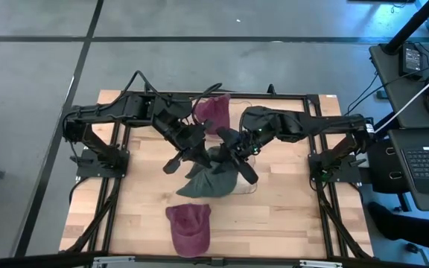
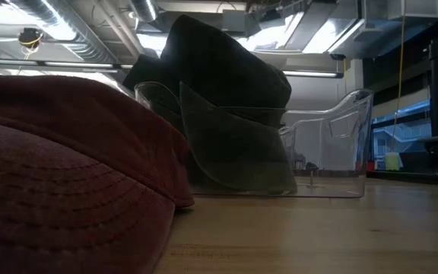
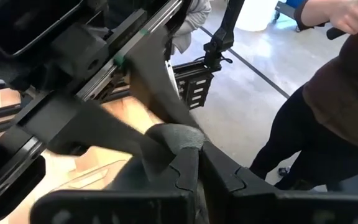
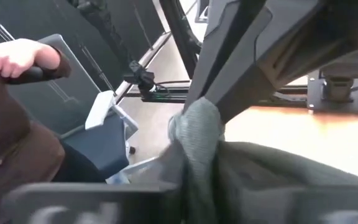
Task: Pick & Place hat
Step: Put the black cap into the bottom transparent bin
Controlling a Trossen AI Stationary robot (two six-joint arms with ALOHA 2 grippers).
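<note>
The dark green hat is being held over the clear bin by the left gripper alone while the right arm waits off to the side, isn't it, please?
Not quite: both grippers hold it. In the high view the left gripper and the right gripper meet at the dark green hat, and each wrist view shows its own fingers pinching that fabric. The hat does sit over the clear bin, as the low view shows.

Dim backlit low view, blurred foreground
</note>
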